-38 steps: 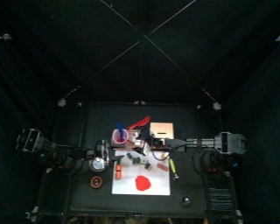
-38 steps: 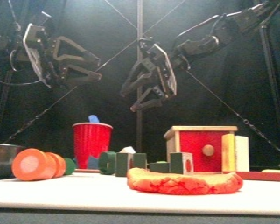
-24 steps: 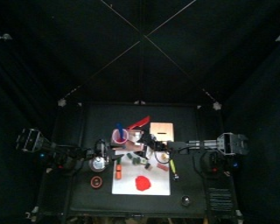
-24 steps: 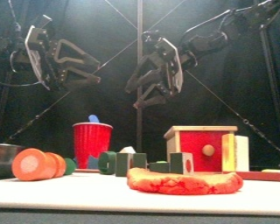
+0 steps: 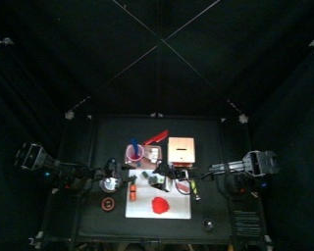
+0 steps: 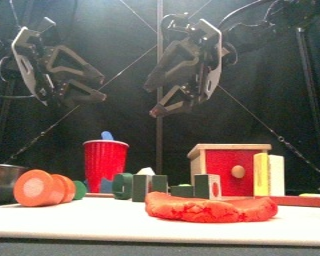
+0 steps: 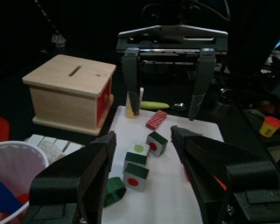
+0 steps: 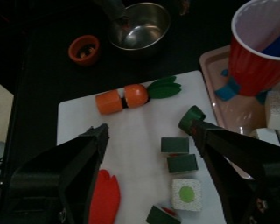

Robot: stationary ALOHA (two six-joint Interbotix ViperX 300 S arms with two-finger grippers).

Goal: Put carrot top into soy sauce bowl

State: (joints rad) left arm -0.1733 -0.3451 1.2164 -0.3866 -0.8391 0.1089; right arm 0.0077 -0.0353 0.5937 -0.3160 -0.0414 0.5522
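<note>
Hard to make out: soy sauce bowl [image 8: 140, 26] cut by the edge of the right wrist view, a dark part of the rig over its far rim; only a sliver of it at the left edge of the front view; everything on the table small but possible to tell apart from the top camera
Carrot top: green leaves [image 8: 166, 87] lying flat on the white mat [image 8: 78, 122], touching the orange carrot [image 8: 122, 98]; near the bowl but outside it; in the front view mostly hidden behind the carrot's round end
Left gripper [image 7: 143, 138]: jaws spread wide, nothing between them; hangs high above the table's left side
Right gripper [image 8: 150, 129]: jaws apart and empty; hovers above the mat, over the green blocks [image 8: 178, 154], clear of the carrot
Partly cut off: red cup [image 8: 265, 48] at the frame's edge; wooden box [image 7: 73, 87] whole in the left wrist view
Open room: bare mat around the carrot on the side away from the blocks; dark table between mat and bowl, with a small red ring [image 8: 84, 48] just beside the bowl
Crowded side: blocks in a loose row, a flat red piece [image 8: 108, 197] close by near the mat's front edge
</note>
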